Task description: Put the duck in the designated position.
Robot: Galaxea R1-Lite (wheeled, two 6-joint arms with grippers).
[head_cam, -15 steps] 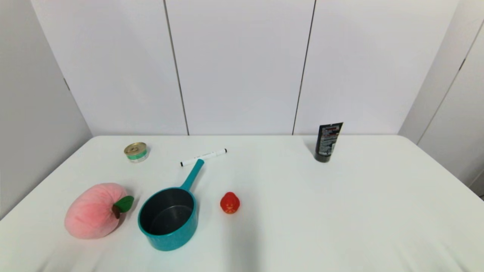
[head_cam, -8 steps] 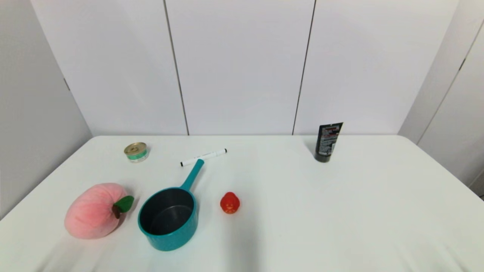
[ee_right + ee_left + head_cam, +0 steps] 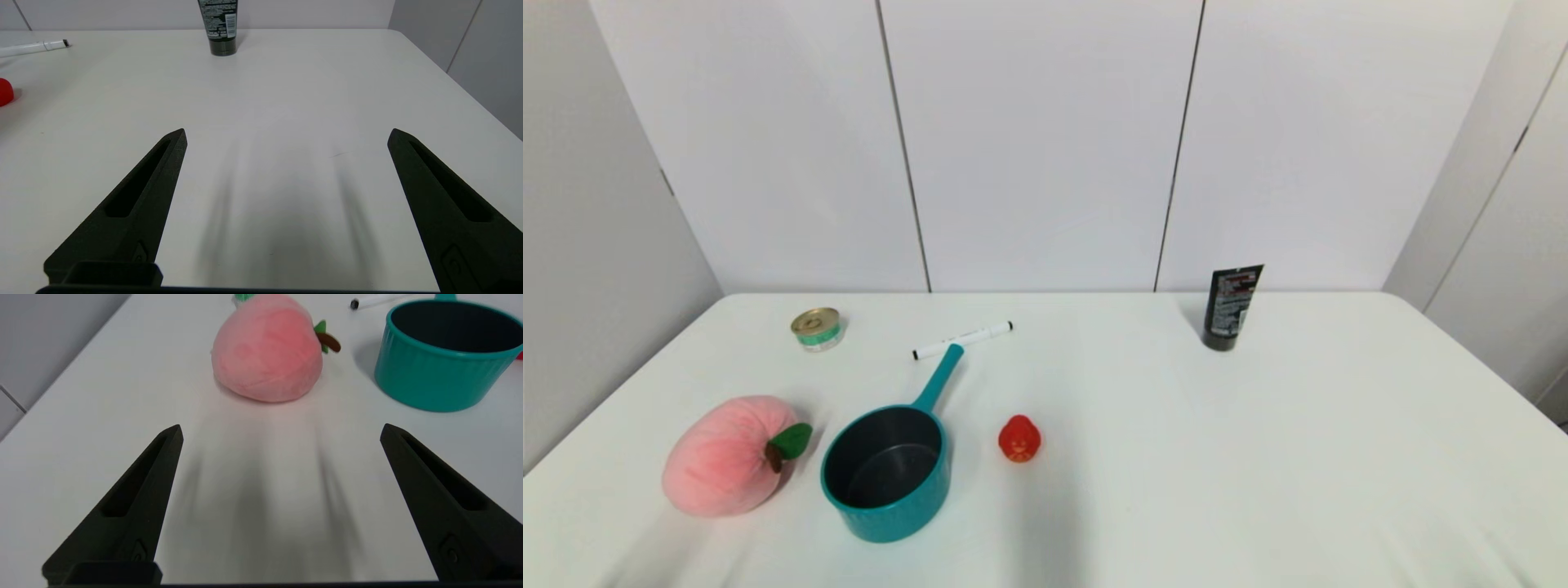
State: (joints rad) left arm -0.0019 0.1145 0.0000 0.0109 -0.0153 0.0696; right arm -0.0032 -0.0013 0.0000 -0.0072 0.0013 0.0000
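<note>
Duck [image 3: 1020,438] untouched on table [image 3: 1258,457], beside pot [image 3: 887,474].
Left gripper [image 3: 280,430] and right gripper [image 3: 287,135] released, parked; grasp the duck's body squarely.

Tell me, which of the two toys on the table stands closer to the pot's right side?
The duck, the tiny red toy to the right of the teal pot. The pink plush peach lies on the pot's left.

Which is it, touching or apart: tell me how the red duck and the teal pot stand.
Apart. The head view shows the duck standing right of the pot with a plain strip of bare white table between them.
</note>
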